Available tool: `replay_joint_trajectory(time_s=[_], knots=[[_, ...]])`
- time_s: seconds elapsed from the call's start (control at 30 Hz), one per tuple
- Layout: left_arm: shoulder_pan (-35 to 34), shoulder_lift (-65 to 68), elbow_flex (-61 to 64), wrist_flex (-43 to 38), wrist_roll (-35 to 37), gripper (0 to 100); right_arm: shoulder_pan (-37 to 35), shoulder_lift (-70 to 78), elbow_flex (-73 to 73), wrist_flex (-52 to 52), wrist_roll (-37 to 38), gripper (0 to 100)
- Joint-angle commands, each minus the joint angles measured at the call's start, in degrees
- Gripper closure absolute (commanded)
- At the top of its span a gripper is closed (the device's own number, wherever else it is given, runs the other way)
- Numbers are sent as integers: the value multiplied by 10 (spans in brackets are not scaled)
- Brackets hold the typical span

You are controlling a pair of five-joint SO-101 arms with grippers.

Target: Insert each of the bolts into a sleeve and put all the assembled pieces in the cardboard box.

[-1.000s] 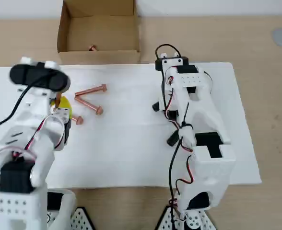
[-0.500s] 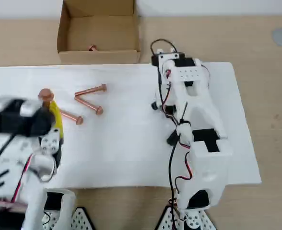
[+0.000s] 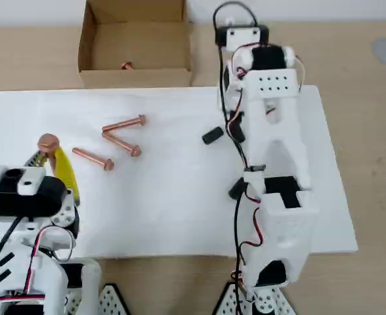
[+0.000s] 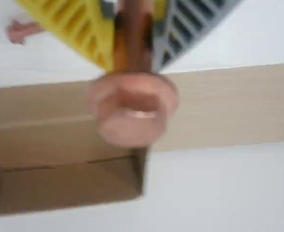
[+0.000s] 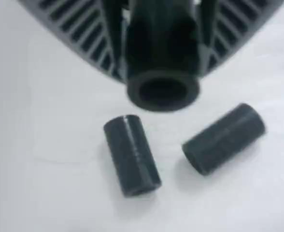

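While the left tool (image 3: 48,156) clamps a bolt (image 3: 48,141) at the high view's lower left, the right tool (image 5: 163,34) grips a sleeve (image 5: 163,89) near two loose sleeves (image 5: 132,154); the cardboard box (image 3: 88,46) sits upper left.

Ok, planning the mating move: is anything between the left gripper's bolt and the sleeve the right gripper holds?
Yes. Three loose bolts lie on the white mat between the held bolt and the right arm holding the sleeve; a raised path may clear them.
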Motion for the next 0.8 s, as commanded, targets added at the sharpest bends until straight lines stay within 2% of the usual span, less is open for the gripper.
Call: replay_joint_trajectory(time_s=[0.0,0.13,0.23,0.47,0.67,0.77], knots=[[-54,-1,-4,-40,80,988,-43,-3,-103,21,-5,988],[-84,0,-4,-79,203,988,-108,-3,-135,22,-5,988],[-83,0,1,-84,261,988,-153,-3,-150,22,-5,988],[-82,0,62,-132,266,988,-209,-3,-211,22,-4,988],[-82,0,80,-136,266,988,-207,-3,-302,25,1,988],[-62,0,80,-135,257,988,-207,-3,-349,26,31,988]])
